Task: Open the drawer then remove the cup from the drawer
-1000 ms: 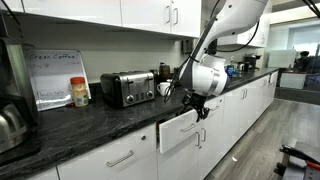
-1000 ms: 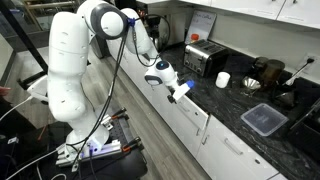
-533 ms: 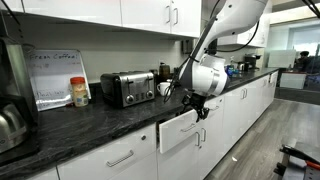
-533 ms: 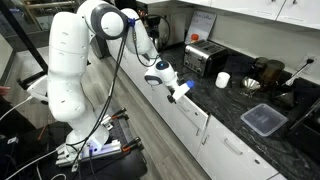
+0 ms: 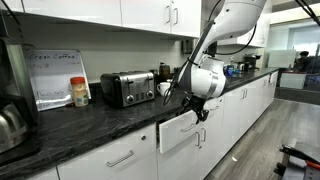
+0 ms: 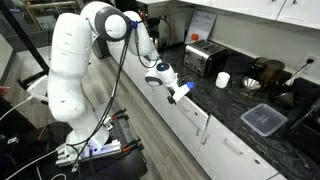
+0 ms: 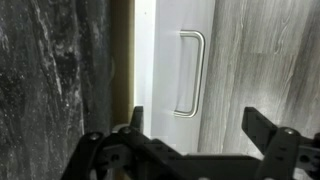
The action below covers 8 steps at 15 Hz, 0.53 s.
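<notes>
End effector [image 7: 198, 122]: wide open and holding nothing; its two dark fingers [image 7: 262, 127] rise from the bottom edge of the wrist view, well apart.
Handle [image 7: 201, 70]: a silver bar at centre frame in the wrist view, above the gap between the fingers and in line with it; I cannot see either finger touching it.
Drawer [image 7: 165, 60]: its white front fills the middle of the wrist view. A thin pale strip shows along its left side, where it stands out from the dark surface [image 7: 50, 70].
Drawer, from outside [image 5: 178, 132]: at lower centre of an exterior view the front juts out from the row of white cabinet fronts, partly open. The end effector [image 5: 201, 108] hangs just at its upper right edge.
Cup: the inside of the drawer is hidden in every view, so the cup cannot be seen.
Arm: in an exterior view the end effector [image 6: 181, 92] is at centre frame, by the edge of the surface [image 6: 232, 100], and the white arm reaches back to the upper left.
Mug [image 5: 165, 89]: white, standing on the surface just left of the end effector and above the drawer.
Toaster [image 5: 127, 88]: left of the mug.
Jar [image 5: 79, 92]: red lid, further left.
</notes>
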### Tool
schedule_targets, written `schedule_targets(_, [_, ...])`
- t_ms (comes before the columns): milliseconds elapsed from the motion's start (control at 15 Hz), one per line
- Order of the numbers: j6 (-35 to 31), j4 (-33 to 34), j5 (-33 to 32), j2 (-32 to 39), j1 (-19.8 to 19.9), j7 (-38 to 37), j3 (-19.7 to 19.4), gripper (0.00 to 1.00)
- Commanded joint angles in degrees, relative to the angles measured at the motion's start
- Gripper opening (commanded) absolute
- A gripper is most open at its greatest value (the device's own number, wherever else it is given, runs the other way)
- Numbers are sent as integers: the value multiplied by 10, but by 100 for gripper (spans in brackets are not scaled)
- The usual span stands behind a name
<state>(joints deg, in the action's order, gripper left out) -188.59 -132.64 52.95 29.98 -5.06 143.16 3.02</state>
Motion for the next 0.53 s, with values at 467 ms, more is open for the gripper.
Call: schedule_targets(467, [-23,31,-9,40,27,7,24,100])
